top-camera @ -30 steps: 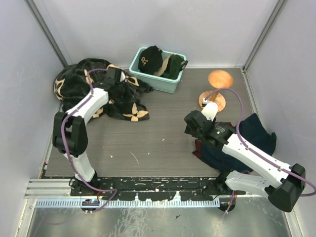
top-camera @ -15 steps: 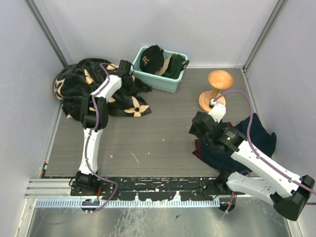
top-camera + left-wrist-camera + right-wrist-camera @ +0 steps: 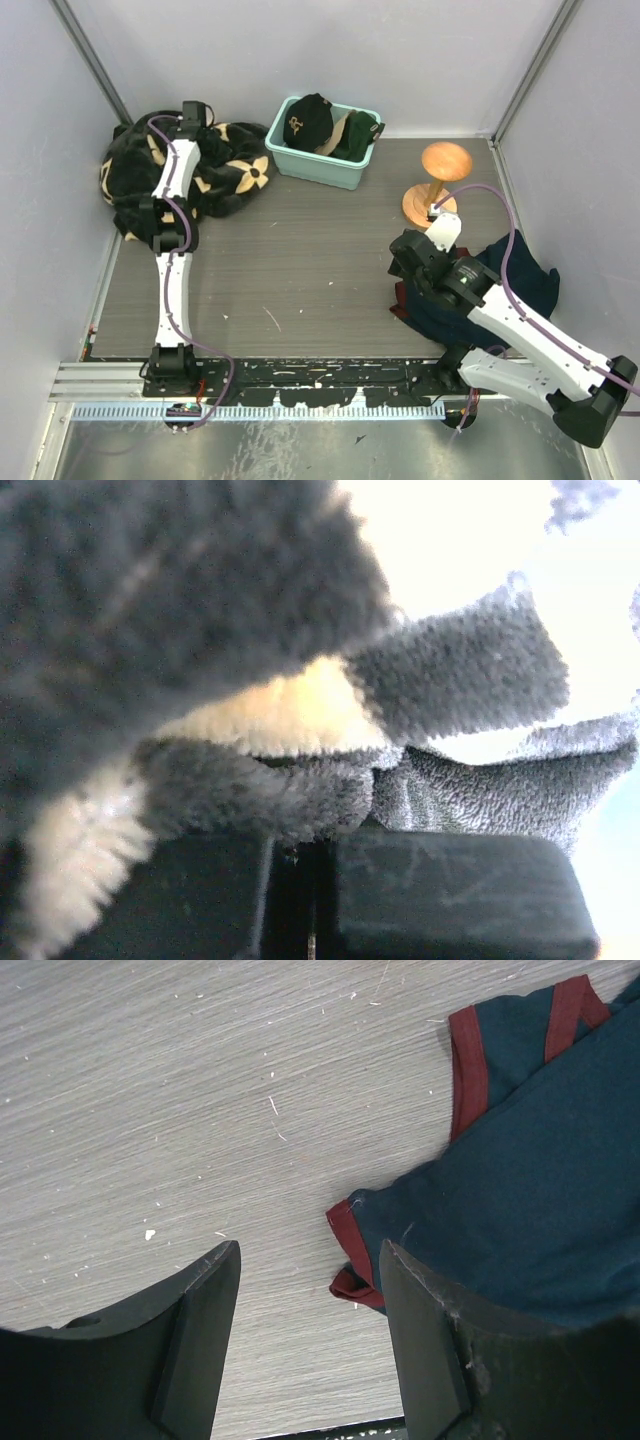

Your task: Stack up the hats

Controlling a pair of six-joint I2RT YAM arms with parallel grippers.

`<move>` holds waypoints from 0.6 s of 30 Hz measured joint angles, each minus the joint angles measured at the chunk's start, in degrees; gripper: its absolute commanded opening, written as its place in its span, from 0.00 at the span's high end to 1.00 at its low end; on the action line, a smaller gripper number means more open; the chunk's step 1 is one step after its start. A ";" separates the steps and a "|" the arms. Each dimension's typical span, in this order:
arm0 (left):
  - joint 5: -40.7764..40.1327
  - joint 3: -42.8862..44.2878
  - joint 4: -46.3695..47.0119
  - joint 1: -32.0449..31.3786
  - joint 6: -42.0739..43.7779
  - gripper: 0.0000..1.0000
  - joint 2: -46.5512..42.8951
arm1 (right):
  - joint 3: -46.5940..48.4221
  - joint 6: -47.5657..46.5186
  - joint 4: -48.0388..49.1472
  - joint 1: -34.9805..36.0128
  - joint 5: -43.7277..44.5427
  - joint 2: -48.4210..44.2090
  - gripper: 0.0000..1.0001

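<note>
Grey wood-grain counter point(image 3: 300, 260), pale walls all around. Biggest thing on it is the black blanket point(image 3: 225, 175) with tan flowers, bunched in the far left corner. The left pincer point(image 3: 300, 855) is clenched on its fuzzy edge. Next down, a navy cloth point(image 3: 535, 275) with red trim lies crumpled on the right. The right pincer point(image 3: 310, 1290) hangs released just beside its hem, gripping nothing. The teal bin point(image 3: 310, 168) at the back holds the hats: black hat point(image 3: 305, 118) on top, green hat point(image 3: 358, 135) beside it, tan hat point(image 3: 335, 135) peeking between. A wooden stand point(image 3: 440, 175) sits right of the bin.
</note>
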 measured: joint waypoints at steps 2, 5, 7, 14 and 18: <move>1.22 0.68 0.90 0.85 -0.33 0.99 0.00 | 0.39 -0.02 0.00 0.00 -0.04 1.77 0.36; 2.27 0.92 2.45 1.25 -0.72 0.96 -0.07 | 1.55 -0.37 0.07 0.00 -0.11 3.85 0.36; 2.95 0.92 3.91 1.44 -1.20 0.89 -0.15 | 2.27 -0.55 0.11 0.00 -0.11 4.15 0.36; 4.37 -4.61 11.43 3.15 -2.38 0.65 -6.97 | 2.99 -0.61 -0.11 0.00 -0.26 0.66 0.36; 0.74 -10.86 16.59 4.63 -0.81 0.60 -17.51 | 3.96 -0.81 -0.76 0.00 0.17 -2.25 0.36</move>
